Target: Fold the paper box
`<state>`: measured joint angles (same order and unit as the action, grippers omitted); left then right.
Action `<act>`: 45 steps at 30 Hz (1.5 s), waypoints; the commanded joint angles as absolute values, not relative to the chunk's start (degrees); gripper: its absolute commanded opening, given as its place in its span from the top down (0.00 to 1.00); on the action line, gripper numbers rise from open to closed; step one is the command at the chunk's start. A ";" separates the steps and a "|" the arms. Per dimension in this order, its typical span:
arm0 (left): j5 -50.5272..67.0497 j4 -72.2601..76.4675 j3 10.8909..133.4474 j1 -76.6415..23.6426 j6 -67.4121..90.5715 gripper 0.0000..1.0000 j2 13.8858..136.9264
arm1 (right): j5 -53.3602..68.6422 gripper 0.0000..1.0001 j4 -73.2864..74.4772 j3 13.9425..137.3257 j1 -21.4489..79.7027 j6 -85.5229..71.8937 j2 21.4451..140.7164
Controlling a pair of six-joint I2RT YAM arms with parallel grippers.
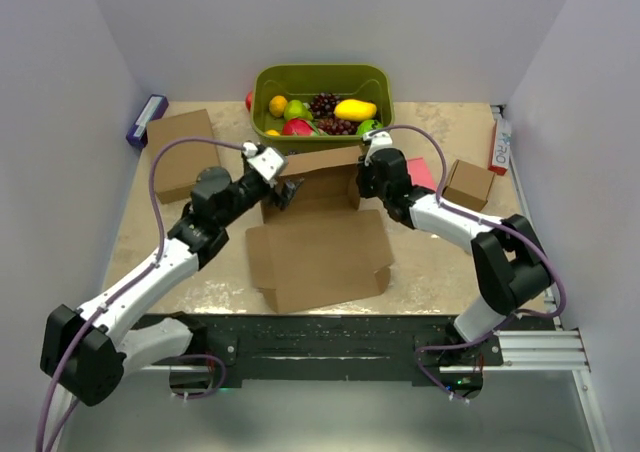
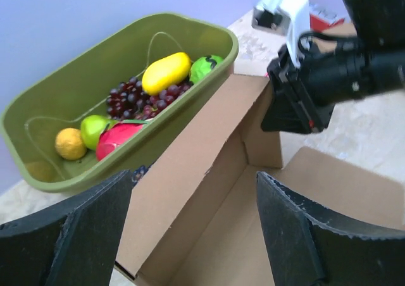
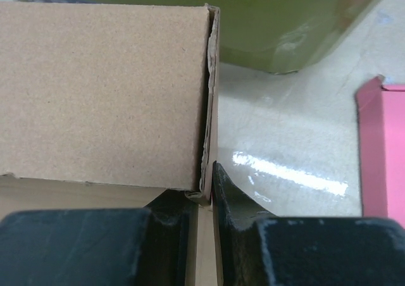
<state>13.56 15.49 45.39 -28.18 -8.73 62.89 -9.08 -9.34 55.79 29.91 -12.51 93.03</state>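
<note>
Pinching the box [image 1: 322,257] by its right wall, our right gripper [image 3: 204,200] gripped tight; our left gripper [image 2: 193,229] gaped over its left side.

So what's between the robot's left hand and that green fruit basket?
The raised back wall of the paper box stands between the left hand and the basket, clearest in the left wrist view.

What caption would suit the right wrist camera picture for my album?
Right gripper pinches the upright side flap of the plain brown corrugated cardboard box, olive-green plastic bin behind.
</note>
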 commanded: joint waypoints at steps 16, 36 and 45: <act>-10.46 14.42 40.87 -42.01 -37.53 0.13 66.53 | 1.85 1.00 -0.18 59.59 30.15 -10.02 92.29; -14.15 11.51 43.33 -42.27 -35.68 0.82 72.77 | 0.18 0.98 -15.89 52.74 30.15 -15.73 92.64; -11.43 10.37 42.89 -42.28 -35.86 0.78 72.24 | 1.05 0.92 -23.72 50.36 30.15 -14.68 93.95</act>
